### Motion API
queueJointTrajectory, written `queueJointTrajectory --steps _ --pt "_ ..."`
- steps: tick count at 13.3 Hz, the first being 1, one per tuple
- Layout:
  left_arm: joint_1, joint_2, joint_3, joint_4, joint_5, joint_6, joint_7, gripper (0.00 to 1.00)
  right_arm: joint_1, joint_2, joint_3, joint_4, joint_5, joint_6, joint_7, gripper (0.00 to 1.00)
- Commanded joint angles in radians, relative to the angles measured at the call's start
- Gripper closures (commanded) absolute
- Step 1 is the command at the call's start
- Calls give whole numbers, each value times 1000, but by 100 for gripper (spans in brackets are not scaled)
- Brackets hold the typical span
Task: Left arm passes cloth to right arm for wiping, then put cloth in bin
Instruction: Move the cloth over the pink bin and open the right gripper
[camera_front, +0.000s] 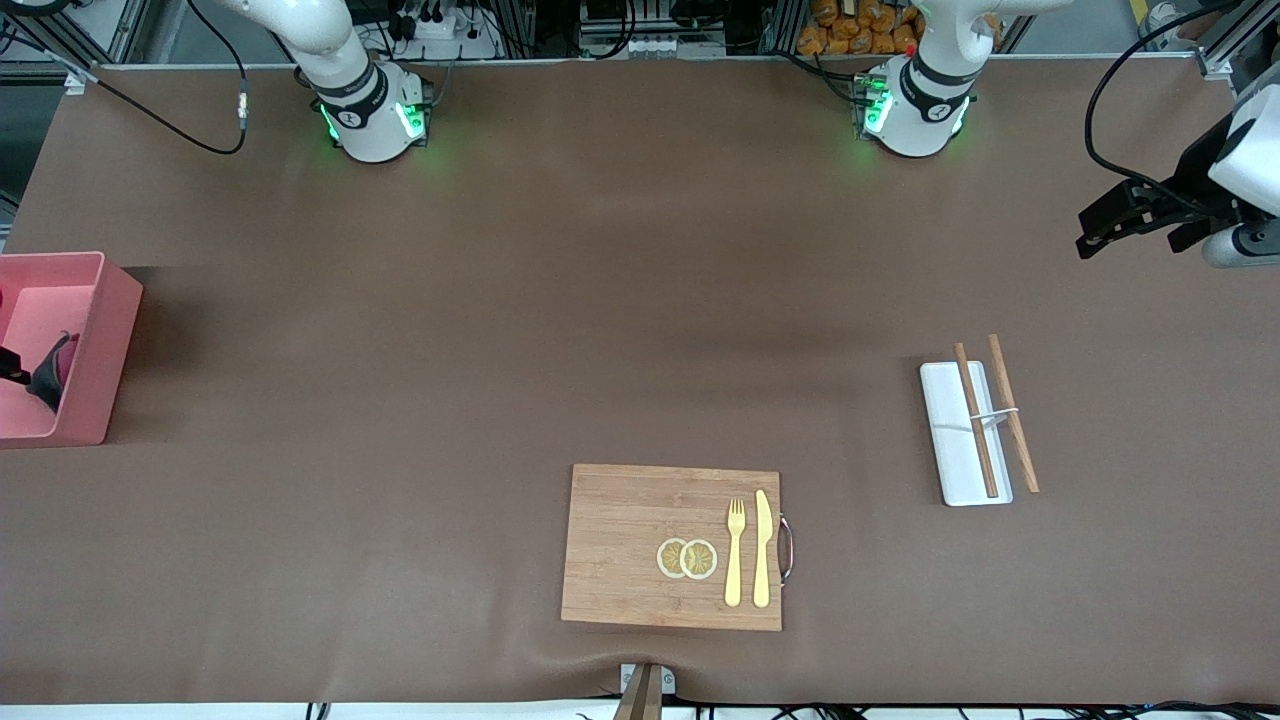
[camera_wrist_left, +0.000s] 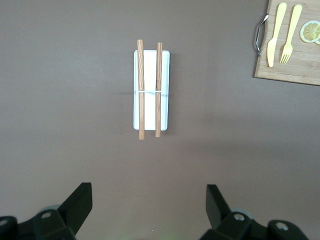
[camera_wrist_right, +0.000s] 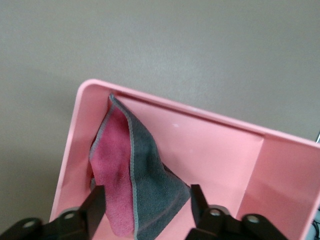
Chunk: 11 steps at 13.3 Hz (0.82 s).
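The pink bin (camera_front: 108, 330) stands at the right arm's end of the table. The cloth (camera_front: 56, 372), dark red on one face and grey on the other, lies inside it, leaning against a wall. In the right wrist view the cloth (camera_wrist_right: 135, 170) rests in the bin (camera_wrist_right: 75, 130) between the fingers of my right gripper (camera_wrist_right: 147, 192), which is open and does not pinch it. Only a black tip of that gripper (camera_front: 10, 366) shows in the front view. My left gripper (camera_front: 1120, 215) is open and empty, up over the table at the left arm's end; its fingers (camera_wrist_left: 82, 197) stand wide apart.
A white tray (camera_front: 950, 440) with two wooden chopsticks (camera_front: 975, 420) lies toward the left arm's end, also in the left wrist view (camera_wrist_left: 150, 87). A wooden board (camera_front: 640, 545) with a fork, a knife and lemon slices lies near the front camera.
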Motion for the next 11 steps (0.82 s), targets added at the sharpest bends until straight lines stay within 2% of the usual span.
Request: queueJointTrajectory --steps 1,5,8,11 --pt "3 -18 -1 -9 0 -2 17 0 -3 -55 58 8 4 -116 -8 0" --pt "7 -22 -1 -3 13 4 -24 0 19 -92 132 4 4 -177 19 0" --pt "9 -25 1 -5 15 4 -74 0 69 -94 178 2 4 -266 201 0" --pt "9 -25 4 -3 15 4 -83 0 166 -97 181 -3 4 -340 408 0"
